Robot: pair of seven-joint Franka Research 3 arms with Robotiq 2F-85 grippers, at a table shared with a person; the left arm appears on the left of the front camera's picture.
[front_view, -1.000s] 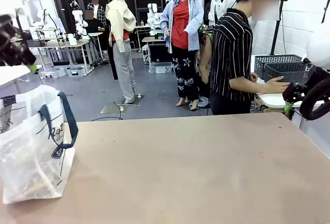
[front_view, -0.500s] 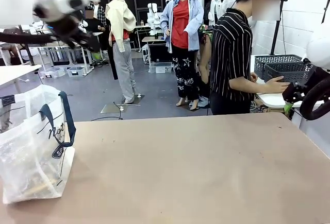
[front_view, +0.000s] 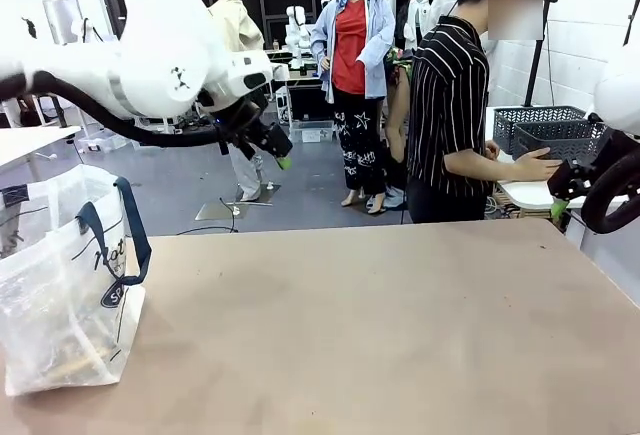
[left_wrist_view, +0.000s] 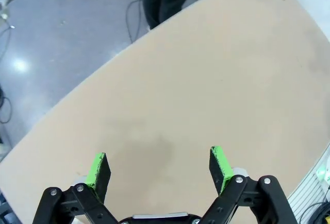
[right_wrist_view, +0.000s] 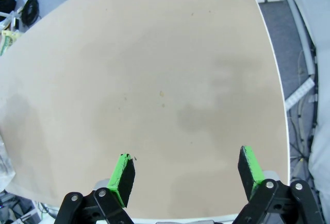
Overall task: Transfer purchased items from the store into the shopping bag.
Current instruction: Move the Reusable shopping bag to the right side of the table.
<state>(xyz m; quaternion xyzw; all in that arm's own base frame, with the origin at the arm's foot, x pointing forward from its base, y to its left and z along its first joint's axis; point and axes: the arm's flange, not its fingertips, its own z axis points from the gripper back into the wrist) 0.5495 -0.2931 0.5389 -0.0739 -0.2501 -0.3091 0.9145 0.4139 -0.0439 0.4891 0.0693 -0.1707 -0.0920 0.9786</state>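
Shopping bag (front_view: 65, 285) stands on the table (front_view: 400, 325), packs dimly visible inside.

Lighting: even, bright indoor light, soft shadows. Tabletop (front_view: 400, 325): matte, faint darker blotches, no glare. Floor (left_wrist_view: 31, 54): one bright reflected spot. Wrist views: strong wide-angle bowing of edges. Front view: near left arm (front_view: 150, 55) overexposed, slightly soft; background sharp.

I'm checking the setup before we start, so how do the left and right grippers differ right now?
The left gripper is raised high above the table toward its middle; the right gripper sits high too, off the table's right edge. The left arm stretches in full view, the right arm is mostly cut off. Both are open and empty, green pads apart in each wrist view.
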